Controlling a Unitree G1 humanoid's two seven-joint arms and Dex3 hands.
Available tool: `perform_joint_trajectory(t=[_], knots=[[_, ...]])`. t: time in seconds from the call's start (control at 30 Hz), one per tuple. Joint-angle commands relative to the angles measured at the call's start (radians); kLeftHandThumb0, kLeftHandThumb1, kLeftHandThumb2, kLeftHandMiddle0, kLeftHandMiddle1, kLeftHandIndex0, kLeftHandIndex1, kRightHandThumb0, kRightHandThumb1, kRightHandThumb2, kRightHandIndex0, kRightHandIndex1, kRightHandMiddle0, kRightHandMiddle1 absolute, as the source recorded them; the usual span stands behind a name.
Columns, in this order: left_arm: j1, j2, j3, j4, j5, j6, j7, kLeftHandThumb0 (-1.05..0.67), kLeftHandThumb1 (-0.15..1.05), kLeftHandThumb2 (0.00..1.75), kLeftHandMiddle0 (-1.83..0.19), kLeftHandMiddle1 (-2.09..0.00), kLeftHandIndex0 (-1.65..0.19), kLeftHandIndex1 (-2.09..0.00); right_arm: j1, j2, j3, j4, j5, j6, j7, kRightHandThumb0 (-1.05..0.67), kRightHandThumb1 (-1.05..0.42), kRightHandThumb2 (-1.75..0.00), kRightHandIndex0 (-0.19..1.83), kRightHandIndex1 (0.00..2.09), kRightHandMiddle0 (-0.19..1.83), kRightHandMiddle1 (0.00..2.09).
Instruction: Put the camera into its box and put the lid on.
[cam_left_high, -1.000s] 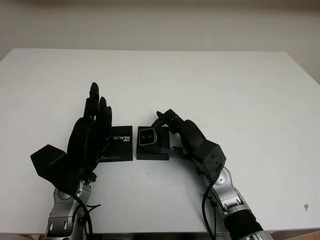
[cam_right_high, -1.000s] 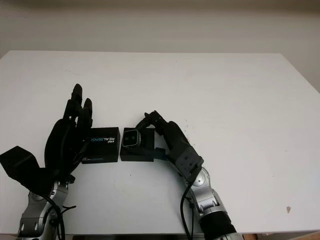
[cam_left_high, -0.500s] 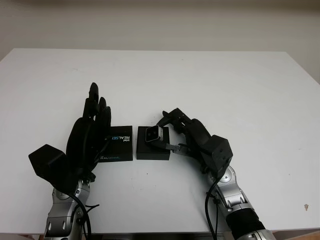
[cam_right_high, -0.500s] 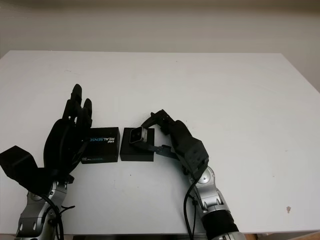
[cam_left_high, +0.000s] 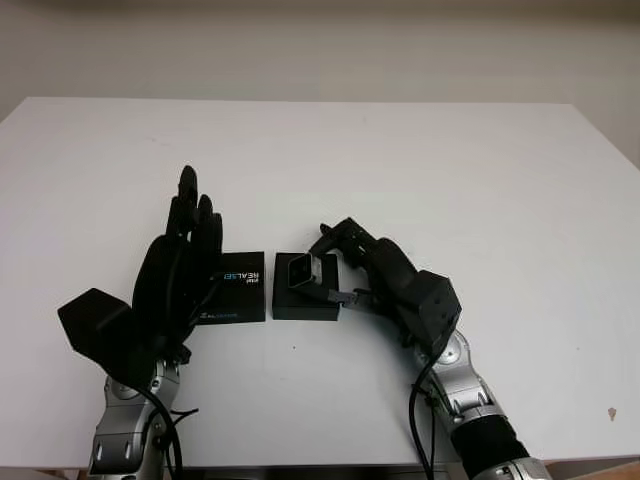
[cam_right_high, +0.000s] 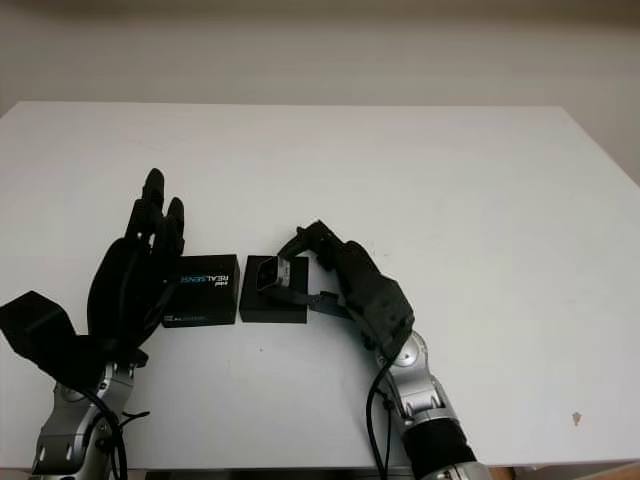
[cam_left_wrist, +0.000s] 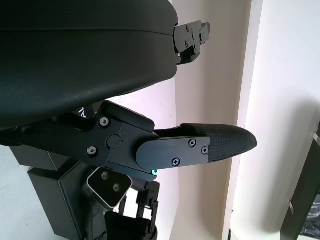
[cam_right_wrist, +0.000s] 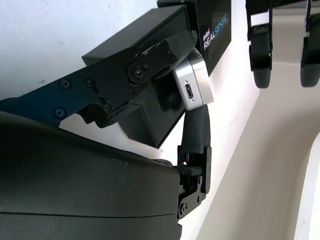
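Observation:
My right hand (cam_left_high: 326, 266) is shut on the small silver camera (cam_left_high: 299, 271), pinching it between fingers and thumb. The camera is tilted on its edge just above the open black box (cam_left_high: 304, 306), its end with the port showing in the right wrist view (cam_right_wrist: 193, 86). The box (cam_right_wrist: 152, 117) lies on the white table at front centre. Its black lid (cam_left_high: 236, 289), printed REALSENSE, lies flat directly to the left of the box. My left hand (cam_left_high: 186, 258) is open and held in the air above the lid's left side.
The white table (cam_left_high: 430, 170) stretches wide behind and to the right of the box. Its front edge runs close below both forearms. A small dark speck (cam_left_high: 612, 411) marks the table at the front right.
The camera was held face up above the box a second ago; my right hand has since tipped it up onto its edge. The left hand and lid have stayed put.

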Motion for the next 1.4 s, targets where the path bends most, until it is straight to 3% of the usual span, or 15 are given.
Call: perform_joint_trajectory(t=[0.0,0.3,0.4,0.43,0.47,0.57,0.7,1.13,1.27,1.37], knots=[[-0.004,0.003,-0.001,-0.009,0.003,-0.014,-0.005,-0.74,1.05,0.5,0.19,0.0,0.19,0.0,0.006,-0.005,0.016,-0.013,-0.015,0.0,-0.002,-0.43,-0.89,-0.06,0.25,0.06,0.38,1.74],[-0.002,0.006,0.001,-0.008,0.007,-0.019,-0.004,-0.75,1.05,0.5,0.19,0.0,0.19,0.0,0.013,-0.013,0.034,-0.06,-0.066,0.064,-0.028,-0.43,-0.89,-0.05,0.25,0.06,0.35,1.74],[0.001,0.004,0.003,-0.011,0.005,-0.019,0.0,-0.75,1.05,0.49,0.19,0.0,0.19,0.0,0.02,-0.039,0.062,-0.111,-0.127,0.121,-0.036,-0.43,-0.91,-0.06,0.22,0.04,0.23,1.65],[0.002,0.004,0.003,-0.01,0.005,-0.023,-0.001,-0.74,1.05,0.49,0.19,0.0,0.19,0.0,0.023,-0.052,0.073,-0.132,-0.151,0.131,-0.034,-0.44,-0.91,-0.06,0.19,0.03,0.12,1.5],[0.003,0.005,0.004,-0.008,0.004,-0.028,-0.005,-0.74,1.05,0.5,0.19,0.0,0.19,0.0,0.028,-0.064,0.083,-0.154,-0.169,0.136,-0.03,-0.45,-0.89,-0.05,0.12,0.02,0.03,1.19],[0.005,0.007,0.004,-0.011,0.006,-0.027,-0.005,-0.73,1.05,0.5,0.19,0.0,0.19,0.0,0.045,-0.09,0.096,-0.206,-0.198,0.123,-0.036,-0.5,-0.88,-0.05,-0.05,0.02,0.0,0.63],[0.006,0.012,0.004,-0.01,0.006,-0.029,-0.01,-0.73,1.05,0.51,0.19,0.0,0.19,0.0,0.076,-0.108,0.092,-0.263,-0.208,0.072,-0.064,-0.55,-0.89,-0.06,-0.18,0.0,-0.06,0.37],[-0.003,0.017,0.004,-0.007,0.011,-0.019,-0.011,-0.75,1.05,0.5,0.19,0.0,0.19,0.0,0.124,-0.133,0.071,-0.379,-0.196,-0.008,-0.089,-0.59,-0.89,-0.05,-0.19,0.0,-0.1,0.17],[-0.003,0.016,0.006,-0.009,0.006,-0.017,-0.011,-0.74,1.05,0.5,0.19,0.0,0.19,0.0,0.113,-0.181,0.089,-0.413,-0.301,-0.023,-0.112,-0.7,-0.95,-0.08,-0.19,0.0,-0.15,0.12],[-0.004,0.017,0.006,-0.009,0.0,-0.014,-0.016,-0.74,1.05,0.49,0.19,0.0,0.19,0.0,0.094,-0.237,0.109,-0.411,-0.42,-0.123,-0.177,-0.77,-1.04,-0.17,-0.14,0.04,-0.11,0.11]])
